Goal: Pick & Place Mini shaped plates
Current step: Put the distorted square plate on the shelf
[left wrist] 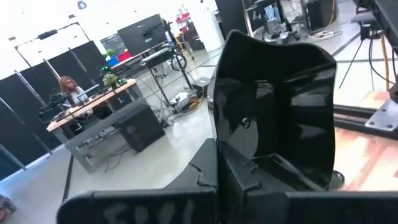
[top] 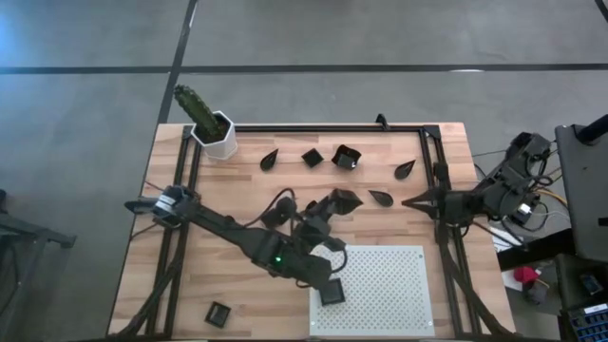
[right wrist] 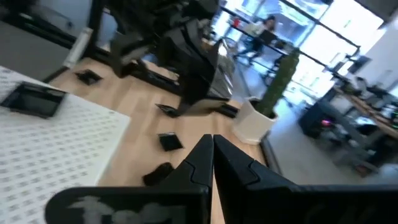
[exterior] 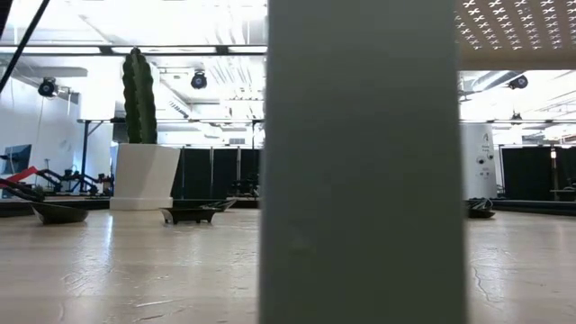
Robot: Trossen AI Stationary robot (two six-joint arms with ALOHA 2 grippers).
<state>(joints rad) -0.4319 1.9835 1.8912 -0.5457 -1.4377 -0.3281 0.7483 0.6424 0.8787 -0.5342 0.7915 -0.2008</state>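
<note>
A glossy black wavy-edged square mini plate (top: 344,200) sits clenched in my left gripper (top: 334,203), at frame centre above the wooden counter (top: 237,199). I count five plates along the upper counter, one on the white perforated board (top: 380,290), one lower left. My right gripper (top: 410,202), centre right, is clamped on nothing.

Even, soft overhead light falls on the counter (top: 190,275) in the high view, with faint shadows. The low view shows bright ceiling lamps and a blurred grey post (exterior: 360,162) up close. The right wrist view is smeared, with washed-out brightness toward twelve o'clock.
</note>
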